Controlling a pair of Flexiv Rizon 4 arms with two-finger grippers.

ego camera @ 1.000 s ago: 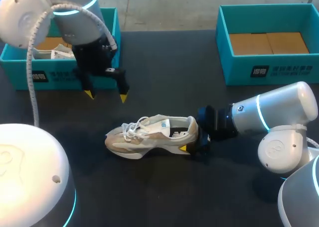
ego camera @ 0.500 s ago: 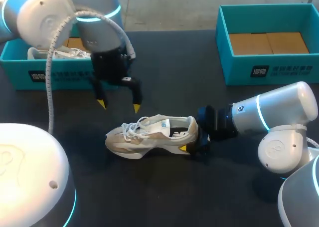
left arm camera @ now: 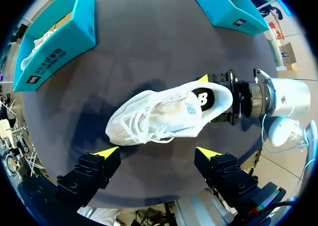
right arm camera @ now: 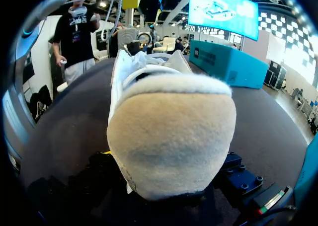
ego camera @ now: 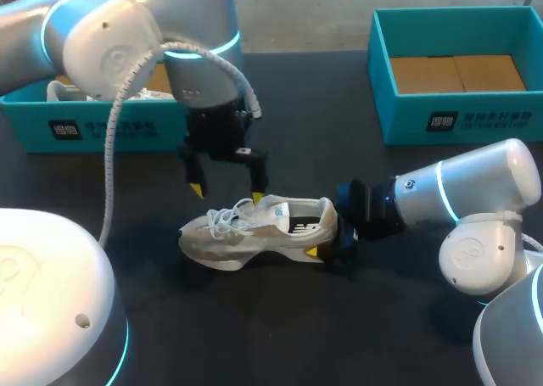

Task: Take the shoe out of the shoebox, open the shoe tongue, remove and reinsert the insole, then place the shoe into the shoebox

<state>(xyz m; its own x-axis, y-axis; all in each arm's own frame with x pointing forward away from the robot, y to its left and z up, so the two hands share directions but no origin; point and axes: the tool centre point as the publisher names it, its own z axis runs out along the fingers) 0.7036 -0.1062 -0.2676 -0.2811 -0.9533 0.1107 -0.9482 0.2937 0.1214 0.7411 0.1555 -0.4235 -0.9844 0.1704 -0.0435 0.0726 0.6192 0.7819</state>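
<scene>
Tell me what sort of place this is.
Likely a robot lab bench: dark table, teal left shoebox and right shoebox, white sneaker gripped at the heel by the right gripper.

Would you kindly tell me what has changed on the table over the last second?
The left gripper, open, moved from beside the left shoebox toward the middle and down, now just over the laces of the shoe. Nothing was grasped or released. The shoe stayed put, its heel held by the right gripper.
</scene>
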